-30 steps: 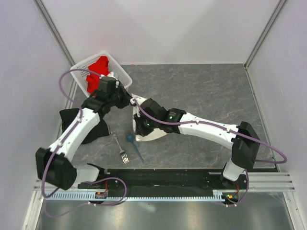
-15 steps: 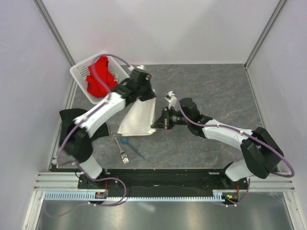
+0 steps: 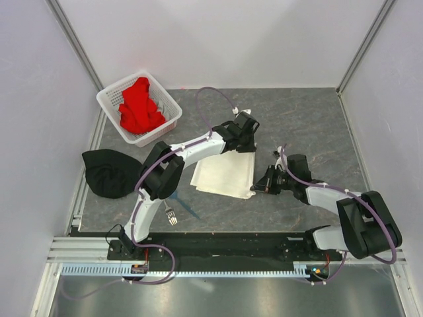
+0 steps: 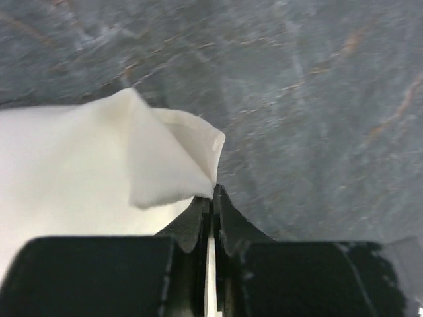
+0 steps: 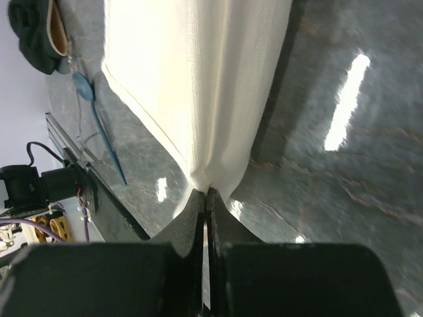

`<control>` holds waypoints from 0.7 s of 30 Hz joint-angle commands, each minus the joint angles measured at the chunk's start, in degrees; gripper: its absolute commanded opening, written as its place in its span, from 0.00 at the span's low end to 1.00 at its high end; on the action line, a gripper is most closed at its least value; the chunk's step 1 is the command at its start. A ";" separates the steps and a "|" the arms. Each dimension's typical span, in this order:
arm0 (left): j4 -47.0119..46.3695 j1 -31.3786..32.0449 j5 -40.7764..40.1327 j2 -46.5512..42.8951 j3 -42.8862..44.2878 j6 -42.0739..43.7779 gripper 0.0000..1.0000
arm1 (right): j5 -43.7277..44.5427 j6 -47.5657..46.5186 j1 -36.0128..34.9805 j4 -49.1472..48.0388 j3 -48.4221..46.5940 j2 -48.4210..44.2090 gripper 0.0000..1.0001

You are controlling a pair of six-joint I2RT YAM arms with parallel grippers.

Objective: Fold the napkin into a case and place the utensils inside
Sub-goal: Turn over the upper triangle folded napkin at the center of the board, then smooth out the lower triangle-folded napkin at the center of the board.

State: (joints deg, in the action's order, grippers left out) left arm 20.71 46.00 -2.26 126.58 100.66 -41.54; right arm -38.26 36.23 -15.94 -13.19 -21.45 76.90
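The cream-white napkin (image 3: 225, 175) lies spread flat on the grey table, one layer over another. My left gripper (image 3: 249, 144) is shut on its far right corner, which shows folded over at the jaw tips in the left wrist view (image 4: 213, 193). At the near right corner my right gripper (image 3: 260, 189) is shut, pinching the doubled edge (image 5: 208, 190). The silver fork (image 3: 170, 212) and the blue spoon (image 3: 190, 211) lie left of the napkin by the front rail, and the spoon (image 5: 99, 125) also shows in the right wrist view. No narrow case shape is seen.
A white perforated basket (image 3: 170, 120) holding a red cloth (image 3: 137, 109) stands at the back left. A black cloth (image 3: 109, 173) lies at the left edge. The black front rail (image 3: 218, 241) runs along the near side.
Both arms have swung right, carrying the napkin from a bunch near the left centre and laying it out flat. The fork and spoon have stayed put.
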 commanded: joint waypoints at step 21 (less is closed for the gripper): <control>-9.63 2.95 17.21 -27.45 -30.69 7.53 0.77 | 24.45 -5.82 7.51 28.14 -25.12 8.06 0.70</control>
State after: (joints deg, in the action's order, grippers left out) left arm 13.93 45.69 11.33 98.15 75.50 -34.94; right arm -17.04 31.57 -8.93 17.93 -42.15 79.72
